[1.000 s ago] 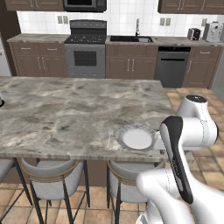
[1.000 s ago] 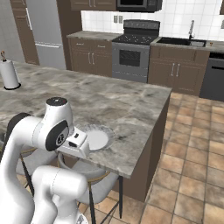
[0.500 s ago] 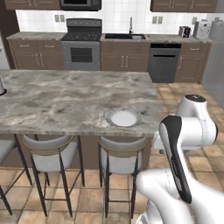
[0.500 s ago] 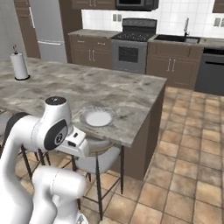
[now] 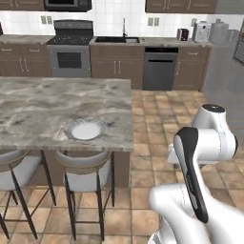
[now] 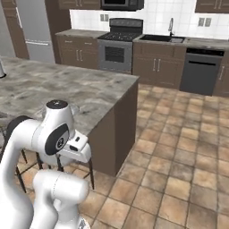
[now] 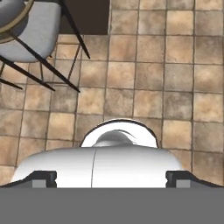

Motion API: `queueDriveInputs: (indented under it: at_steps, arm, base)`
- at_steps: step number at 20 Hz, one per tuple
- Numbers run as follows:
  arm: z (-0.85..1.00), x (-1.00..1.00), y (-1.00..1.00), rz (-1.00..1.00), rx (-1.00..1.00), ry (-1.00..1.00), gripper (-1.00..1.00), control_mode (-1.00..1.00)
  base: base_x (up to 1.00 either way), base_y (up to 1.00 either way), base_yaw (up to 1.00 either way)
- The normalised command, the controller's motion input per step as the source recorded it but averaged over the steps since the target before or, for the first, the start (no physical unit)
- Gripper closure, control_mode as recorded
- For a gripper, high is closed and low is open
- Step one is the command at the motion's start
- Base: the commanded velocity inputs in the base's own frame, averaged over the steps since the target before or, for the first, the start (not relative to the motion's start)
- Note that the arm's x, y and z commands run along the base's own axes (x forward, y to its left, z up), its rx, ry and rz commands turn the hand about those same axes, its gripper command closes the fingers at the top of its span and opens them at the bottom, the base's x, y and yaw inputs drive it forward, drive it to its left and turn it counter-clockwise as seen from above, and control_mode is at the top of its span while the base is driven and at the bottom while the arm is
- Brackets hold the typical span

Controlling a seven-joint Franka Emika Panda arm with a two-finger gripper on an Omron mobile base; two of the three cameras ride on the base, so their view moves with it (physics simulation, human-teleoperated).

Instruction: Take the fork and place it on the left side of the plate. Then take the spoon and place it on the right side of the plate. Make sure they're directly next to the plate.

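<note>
The whole kitchen slides left as the base rolls right along the marble island (image 5: 57, 105). The stool (image 5: 88, 174) sits tucked under its edge; the plate (image 5: 85, 129) now lies near the counter's corner, the fork just to its left. The spoon isn't visible. The gripper (image 7: 112, 177) hangs wide open, empty, over floor tiles.

Arm folded compactly above the base, upper links upright, elbow high. In the left base view the white arm rises at lower right, its dark joint band facing the camera. In the right base view the hand projects sideways from the wrist. Gripper (image 7: 111, 178) points down; fingertips (image 7: 43, 178) sit at opposite edges of the hand view, jaws spread wide, nothing between them.
</note>
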Motion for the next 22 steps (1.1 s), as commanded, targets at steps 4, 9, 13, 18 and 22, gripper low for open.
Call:
queueDriveInputs:
  at_steps: [4,9,13,18,22]
  arm:
    - [0.0,0.0,0.0,0.0,0.0,0.0,-1.0,1.0]
    - [0.0,0.0,0.0,0.0,0.0,0.0,-1.0,1.0]
    - [0.0,0.0,0.0,0.0,0.0,0.0,-1.0,1.0]
    - [0.0,0.0,0.0,0.0,0.0,0.0,-1.0,1.0]
    - [0.0,0.0,0.0,0.0,0.0,0.0,-1.0,1.0]
  base:
    - [0.24,-1.0,0.05]
    - [0.65,-1.0,0.11]
    - [0.99,-1.0,0.0]
    - [1.0,-1.0,0.02]
    - [1.0,-0.97,0.01]
